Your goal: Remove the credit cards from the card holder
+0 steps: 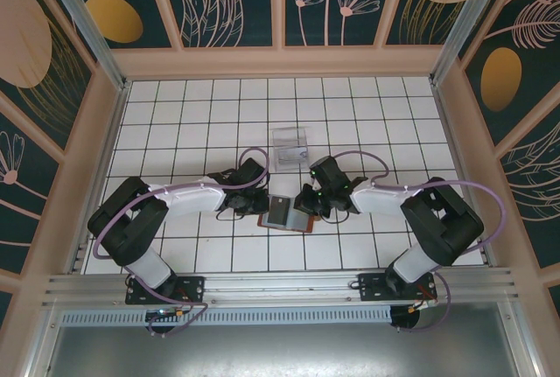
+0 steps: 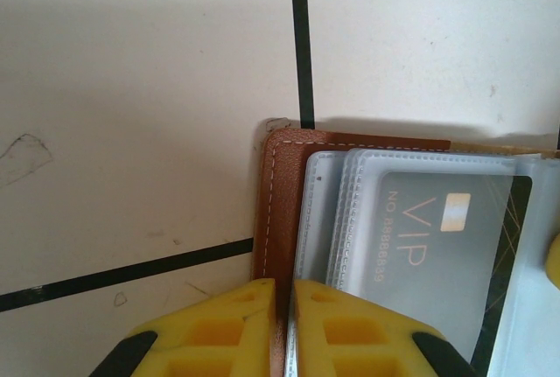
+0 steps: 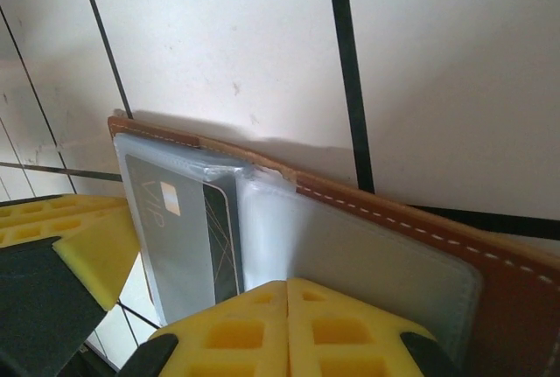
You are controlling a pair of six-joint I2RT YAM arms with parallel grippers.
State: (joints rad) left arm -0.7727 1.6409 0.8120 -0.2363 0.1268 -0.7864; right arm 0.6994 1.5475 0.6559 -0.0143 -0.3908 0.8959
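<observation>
The brown leather card holder (image 1: 302,222) lies open on the white tiled table between my two grippers. A grey VIP credit card (image 2: 437,237) with a dark band sits inside its clear sleeves; the same card (image 3: 179,228) is also in the right wrist view. My left gripper (image 2: 284,324) is shut on the left leather edge (image 2: 280,193) of the holder. My right gripper (image 3: 287,324) is shut, fingertips together against the holder's grey-blue inner pocket (image 3: 385,263), with nothing visible between them. Any other cards are hidden in the sleeves.
A clear acrylic stand (image 1: 290,146) stands just behind the holder. Wooden walls (image 1: 96,158) fence the table on the left, right and back. Both arms reach inward from the near edge, their purple cables looping above them.
</observation>
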